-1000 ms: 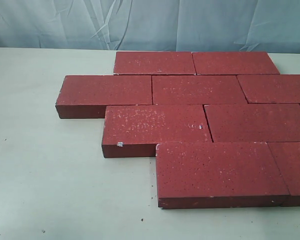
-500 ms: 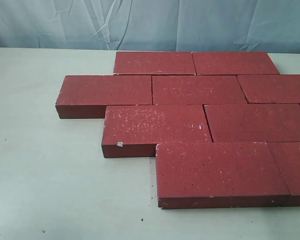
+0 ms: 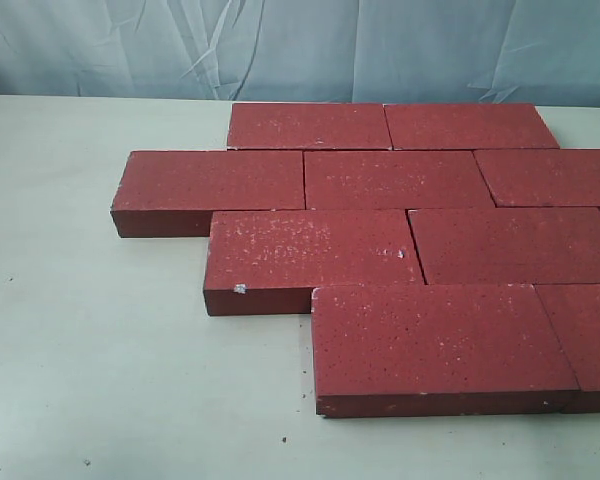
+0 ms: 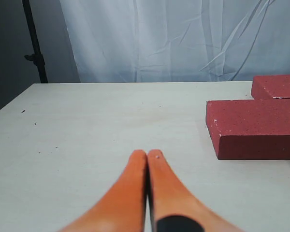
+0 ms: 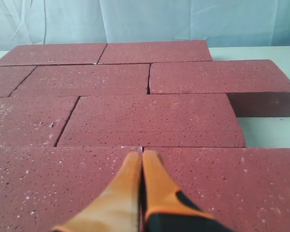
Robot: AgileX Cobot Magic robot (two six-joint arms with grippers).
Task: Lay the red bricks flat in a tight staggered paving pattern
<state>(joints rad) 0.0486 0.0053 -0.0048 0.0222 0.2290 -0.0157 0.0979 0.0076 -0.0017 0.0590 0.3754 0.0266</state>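
Several red bricks [image 3: 398, 180] lie flat in four staggered rows, edges touching, on the pale table [image 3: 100, 360]. No gripper shows in the exterior view. In the left wrist view my left gripper [image 4: 147, 153] is shut and empty above bare table, with a brick end [image 4: 256, 128] off to one side. The right wrist view has my right gripper [image 5: 142, 153] shut and empty, hovering over the joint between two bricks of the nearest row [image 5: 63, 183], the other rows [image 5: 150, 121] spreading beyond it.
A wrinkled pale-blue curtain [image 3: 300, 45] hangs behind the table. A dark stand pole [image 4: 35, 43] rises beside the table's far corner in the left wrist view. Bare table surface lies left of and in front of the bricks.
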